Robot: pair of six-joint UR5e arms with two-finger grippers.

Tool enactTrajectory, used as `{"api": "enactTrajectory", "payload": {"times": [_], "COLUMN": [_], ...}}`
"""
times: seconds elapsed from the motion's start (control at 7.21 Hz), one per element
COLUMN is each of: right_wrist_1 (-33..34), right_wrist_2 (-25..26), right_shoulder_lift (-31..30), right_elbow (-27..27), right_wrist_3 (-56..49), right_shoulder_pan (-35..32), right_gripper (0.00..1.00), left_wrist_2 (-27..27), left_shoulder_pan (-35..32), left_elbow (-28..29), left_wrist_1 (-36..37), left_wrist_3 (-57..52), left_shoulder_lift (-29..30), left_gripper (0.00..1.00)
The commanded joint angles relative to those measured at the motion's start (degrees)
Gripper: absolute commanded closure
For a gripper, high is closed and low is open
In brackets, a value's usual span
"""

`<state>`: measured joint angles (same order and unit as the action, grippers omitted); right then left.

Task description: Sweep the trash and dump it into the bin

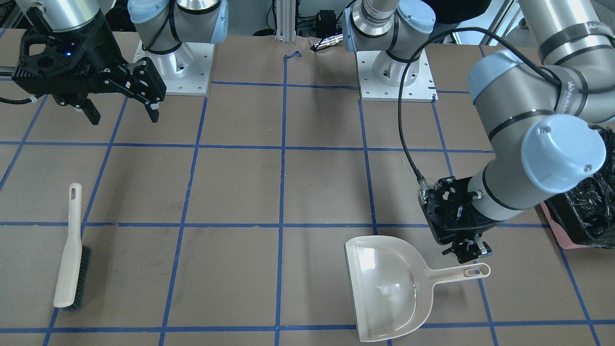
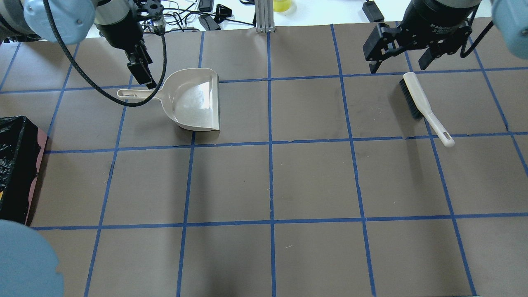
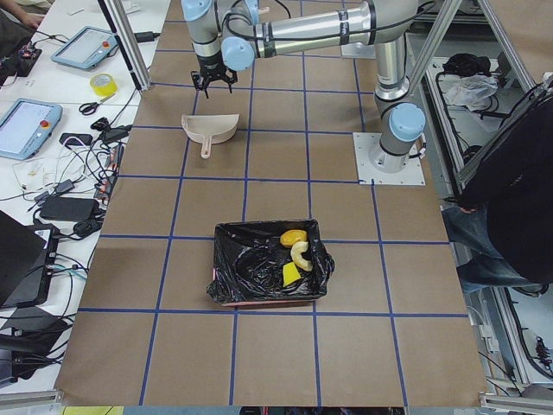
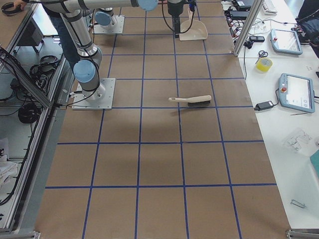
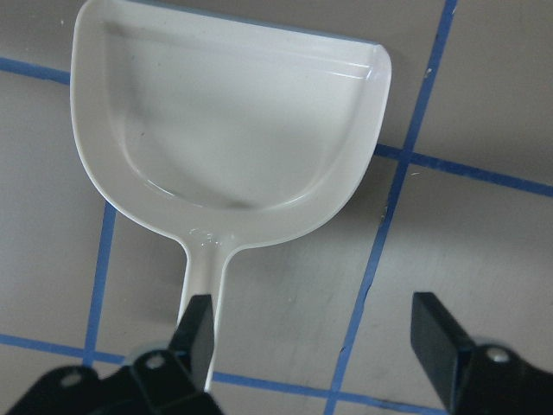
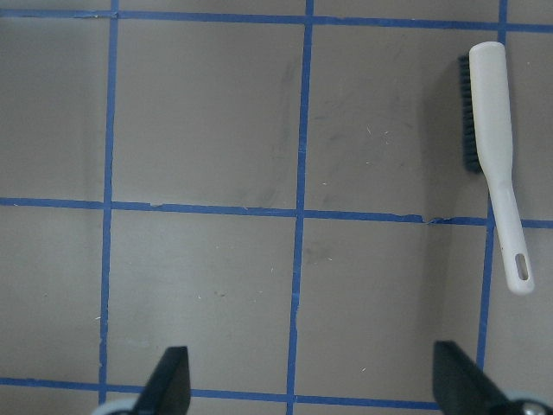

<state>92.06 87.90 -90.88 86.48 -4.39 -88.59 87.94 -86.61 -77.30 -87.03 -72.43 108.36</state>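
Observation:
The three trash pieces lie inside the black-lined bin (image 3: 246, 264): the amber lump (image 3: 292, 237), the pale orange peel (image 3: 301, 252) and the yellow-green wedge (image 3: 291, 275). The bin also shows at the table edge in the front view (image 1: 586, 216) and the overhead view (image 2: 16, 165). The beige dustpan (image 2: 194, 99) lies empty on the table. My left gripper (image 5: 311, 324) is open and empty high above the dustpan's handle (image 5: 203, 268). The brush (image 2: 425, 105) lies flat on the table. My right gripper (image 2: 398, 66) is open and empty, raised beside the brush head.
The brown table has a blue tape grid. The two arm bases (image 1: 175, 62) stand at the robot's side. Cables and tablets lie on a white bench (image 3: 52, 130) past the far edge. A person (image 3: 510, 199) stands beside the table.

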Motion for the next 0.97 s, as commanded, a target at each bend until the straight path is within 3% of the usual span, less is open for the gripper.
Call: {"api": "enactTrajectory", "payload": {"times": [0.0,0.28,0.69,0.83], "right_wrist_1": [0.1,0.0,0.0,0.0], "right_wrist_2": [0.0,0.0,0.1,0.1], "right_shoulder_lift": [-0.1,-0.1,-0.1,-0.1], "right_elbow": [0.0,0.0,0.0,0.0], "right_wrist_3": [0.0,0.0,0.0,0.0], "right_shoulder_pan": [-0.1,0.0,-0.1,-0.1], "right_gripper": [0.00,0.00,0.00,0.00], "left_wrist_2": [-2.2,-1.4,1.0,1.0], "left_shoulder_pan": [-1.2,-1.2,-1.1,-1.0], "left_elbow": [-0.7,-3.1,-6.5,-7.6], "left_wrist_1": [-3.9,-6.7,-5.2,-5.2], "left_wrist_3": [17.1,31.8,60.3,61.4], "left_shoulder_lift": [-7.0,-11.5,-15.4,-16.1], "left_gripper": [0.00,0.00,0.00,0.00]}}
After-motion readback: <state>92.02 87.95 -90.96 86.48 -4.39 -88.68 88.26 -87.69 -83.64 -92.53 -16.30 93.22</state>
